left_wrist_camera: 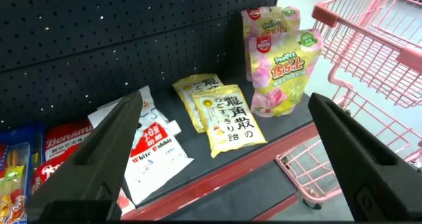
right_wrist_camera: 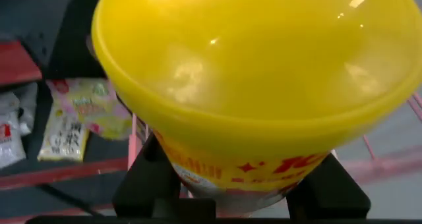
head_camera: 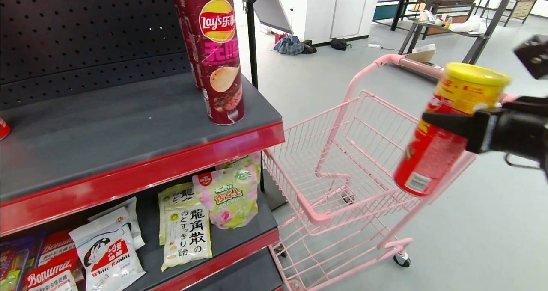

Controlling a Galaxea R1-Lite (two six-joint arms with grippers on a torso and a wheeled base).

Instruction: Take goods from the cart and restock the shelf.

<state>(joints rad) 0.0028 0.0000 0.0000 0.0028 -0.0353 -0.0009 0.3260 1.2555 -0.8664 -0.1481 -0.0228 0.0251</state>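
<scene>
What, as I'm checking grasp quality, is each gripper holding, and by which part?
The right gripper holds the red chip can around its upper body, just below the yellow lid. The left gripper is open, holding nothing.

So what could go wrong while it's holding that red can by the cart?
The right claw grips the red chip can tilted by the pink cart; it could slip and drop. The maroon chip can stands close to the front edge of the upper shelf, so a bump might topple it.

Bright, even overhead light; glare spots on top of the can (right_wrist_camera: 250, 59); soft shadow beneath the shelf (head_camera: 128, 128) dims the bags (head_camera: 184, 227).
</scene>
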